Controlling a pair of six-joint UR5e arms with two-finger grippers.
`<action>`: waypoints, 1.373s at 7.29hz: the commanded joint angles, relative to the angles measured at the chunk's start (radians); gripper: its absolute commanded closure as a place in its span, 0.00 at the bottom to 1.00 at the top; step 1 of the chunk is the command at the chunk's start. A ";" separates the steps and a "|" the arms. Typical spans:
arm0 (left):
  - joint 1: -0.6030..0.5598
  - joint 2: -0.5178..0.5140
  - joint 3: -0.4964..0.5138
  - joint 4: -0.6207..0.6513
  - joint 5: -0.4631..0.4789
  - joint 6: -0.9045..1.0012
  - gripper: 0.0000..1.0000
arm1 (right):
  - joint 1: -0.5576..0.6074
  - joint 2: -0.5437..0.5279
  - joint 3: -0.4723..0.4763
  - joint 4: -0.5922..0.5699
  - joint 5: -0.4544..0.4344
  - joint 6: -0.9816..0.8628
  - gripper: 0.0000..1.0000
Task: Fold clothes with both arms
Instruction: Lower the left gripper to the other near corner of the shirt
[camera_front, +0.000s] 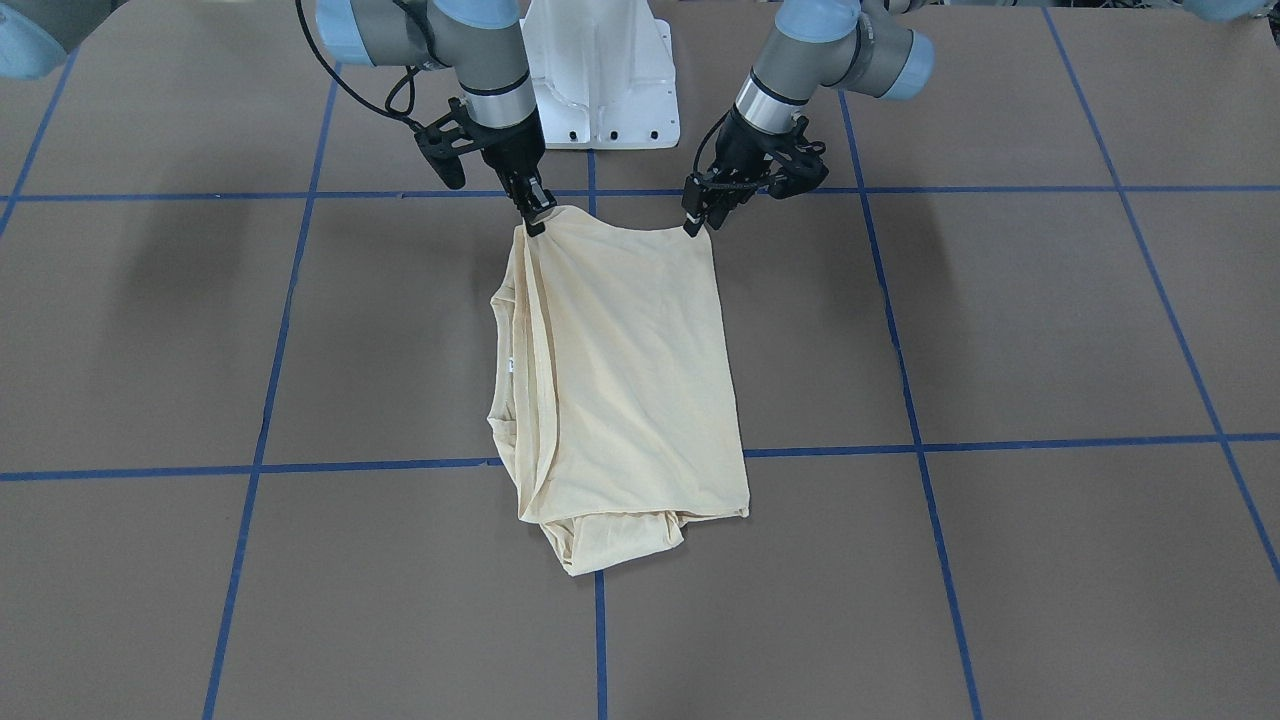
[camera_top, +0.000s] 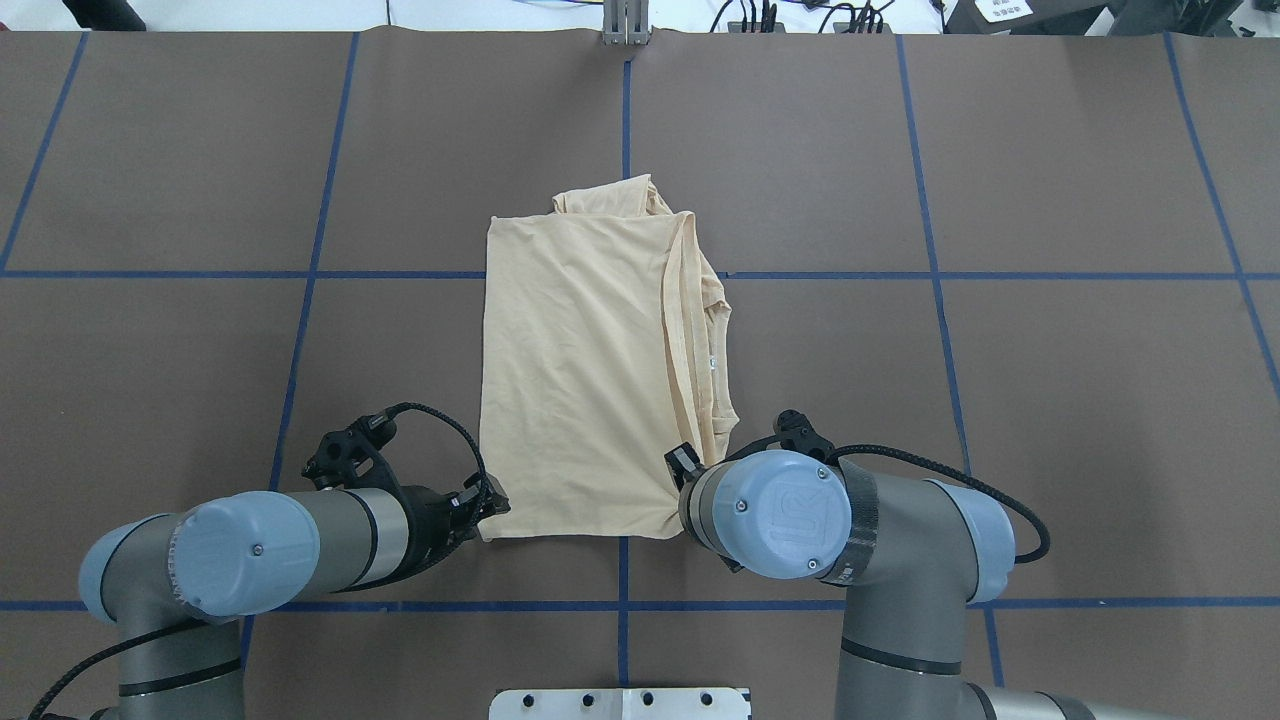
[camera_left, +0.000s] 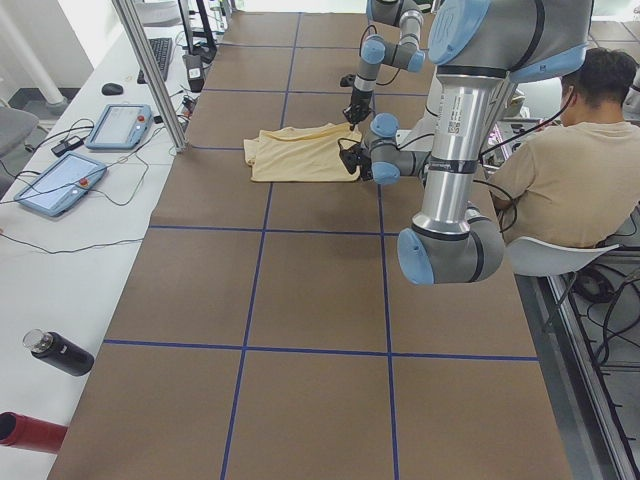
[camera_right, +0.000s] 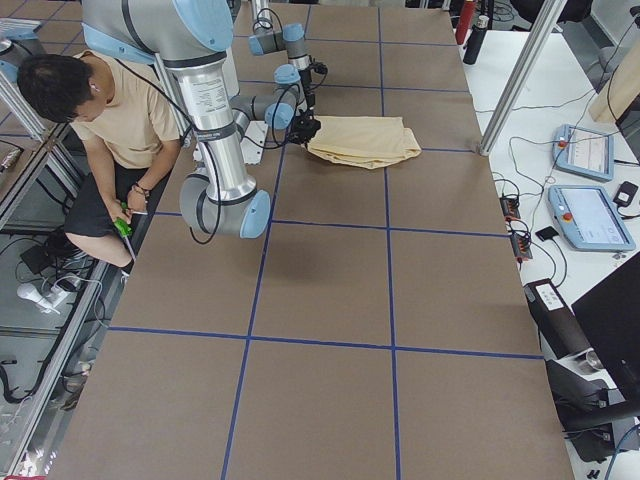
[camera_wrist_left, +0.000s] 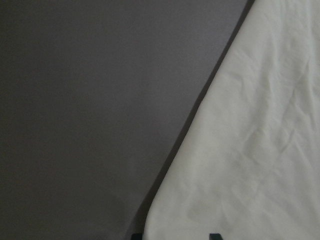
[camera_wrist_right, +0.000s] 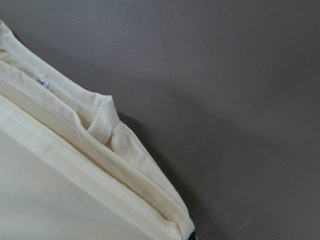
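Observation:
The clothes are one pale cream-yellow T-shirt (camera_front: 630, 370), folded into a tall rectangle at mid-table, print hidden. A bunched sleeve sticks out at its far end (camera_top: 610, 200). The small white neck label (camera_top: 712, 362) shows at the stacked edge. My left gripper (camera_front: 692, 225) is closing on the near corner on my left (camera_top: 490, 510). My right gripper (camera_front: 537, 218) is shut on the other near corner, which is raised slightly. In the overhead view its wrist hides the fingers. Both wrist views show fabric (camera_wrist_left: 250, 150) (camera_wrist_right: 50, 190) close up over brown table.
The white pedestal base (camera_front: 600, 80) stands just behind the shirt's near edge. Blue tape lines grid the brown table (camera_top: 900, 400). A person (camera_left: 560, 150) sits beside the robot. Tablets (camera_left: 60, 185) and a dark bottle (camera_left: 58, 353) lie on the side bench.

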 joint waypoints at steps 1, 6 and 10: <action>0.001 -0.002 -0.001 0.001 -0.001 -0.003 0.54 | 0.000 0.000 -0.001 0.000 -0.001 0.000 1.00; 0.018 0.000 0.001 0.001 -0.004 -0.021 0.77 | 0.000 0.000 0.001 0.002 0.000 0.000 1.00; 0.015 0.001 -0.033 0.002 -0.007 -0.029 1.00 | 0.001 0.000 0.002 0.002 0.000 0.000 1.00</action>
